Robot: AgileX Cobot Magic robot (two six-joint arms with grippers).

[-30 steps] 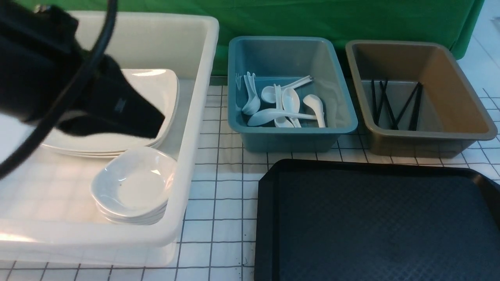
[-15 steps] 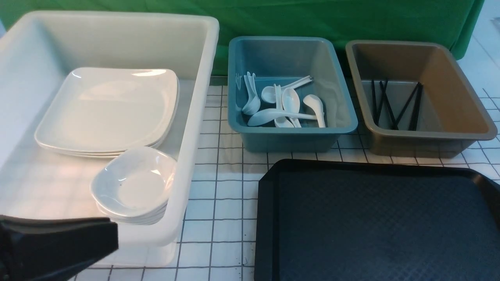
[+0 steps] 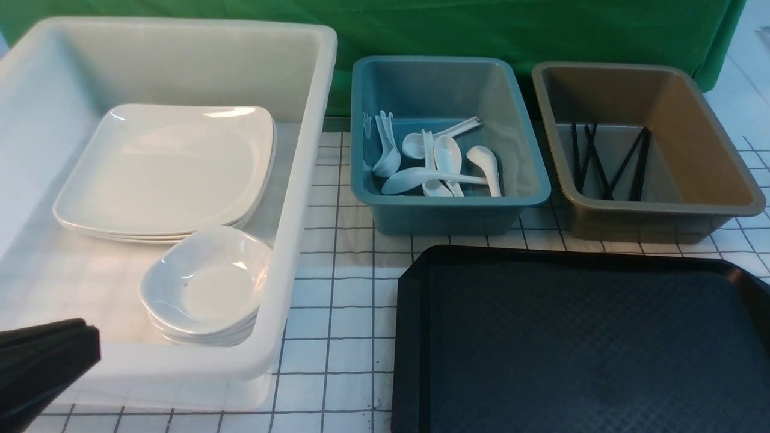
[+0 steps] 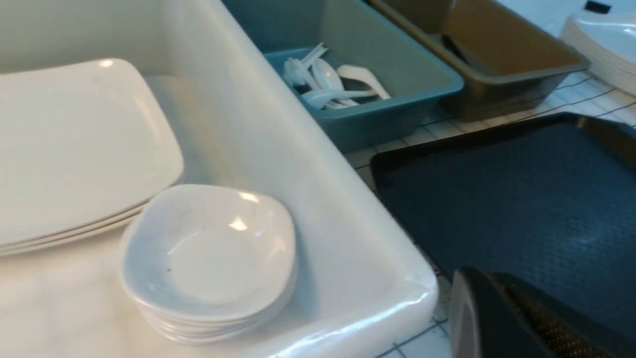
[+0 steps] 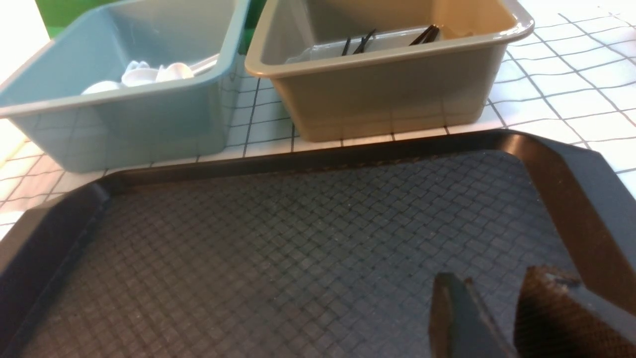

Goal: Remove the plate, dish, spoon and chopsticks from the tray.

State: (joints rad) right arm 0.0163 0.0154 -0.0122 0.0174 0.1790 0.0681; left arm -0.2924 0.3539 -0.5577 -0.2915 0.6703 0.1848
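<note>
The black tray [image 3: 577,349] lies at the front right with nothing on it, and its bare textured floor [image 5: 298,248] fills the right wrist view. A plate [image 3: 162,171] tops a stack in the white bin, beside a stack of small dishes [image 3: 204,288]. Several spoons [image 3: 433,165] lie in the blue bin. Black chopsticks [image 3: 607,159] lie in the brown bin. My left gripper [image 3: 90,343] is shut and empty at the white bin's near corner, low in the left wrist view [image 4: 477,278]. My right gripper [image 5: 494,278] hovers open over the tray, holding nothing.
The big white bin [image 3: 301,180] stands at the left, the blue bin [image 3: 445,216] in the middle and the brown bin [image 3: 649,222] at the right, the last two behind the tray. Another stack of white plates [image 4: 606,49] sits off to the far right. A gridded white cloth covers the table.
My left arm has pulled back from over the plates in the white bin to the near left corner, then slid further left. The right side has not changed.
</note>
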